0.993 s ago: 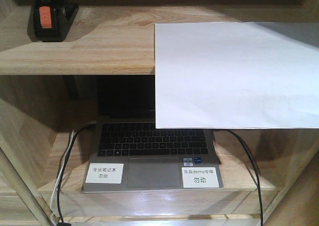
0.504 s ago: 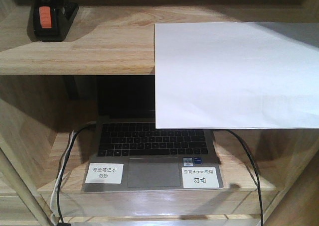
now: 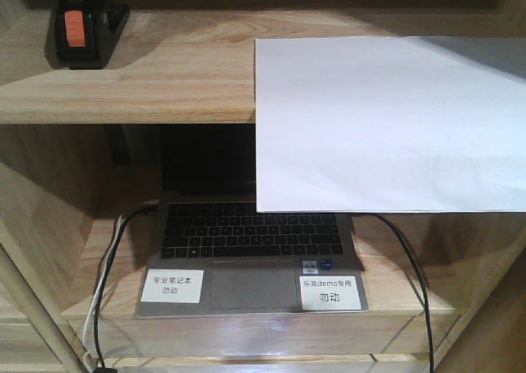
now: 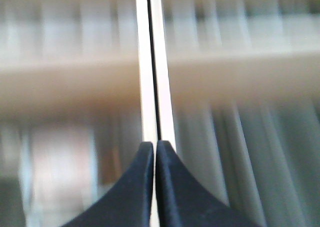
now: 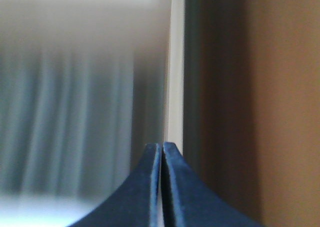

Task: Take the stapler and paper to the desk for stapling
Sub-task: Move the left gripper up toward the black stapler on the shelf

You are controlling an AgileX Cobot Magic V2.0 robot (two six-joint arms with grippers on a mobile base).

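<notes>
The black stapler [image 3: 80, 29] with an orange-red patch stands at the far left of the upper shelf board [image 3: 164, 77]. The white paper [image 3: 386, 122] lies on the right part of that board, and its front half hangs over the edge above the laptop. Neither gripper shows in the front view. In the left wrist view my left gripper [image 4: 154, 144] is shut, its dark fingertips pressed together in front of a blurred pale background. In the right wrist view my right gripper [image 5: 163, 146] is likewise shut, with nothing seen between its tips. The desk is out of view.
An open laptop [image 3: 251, 258] with two white printed labels sits on the lower shelf under the paper. Black and white cables [image 3: 103, 291] run down its left side and a black cable [image 3: 415, 274] down its right. Wooden side walls close in the shelf.
</notes>
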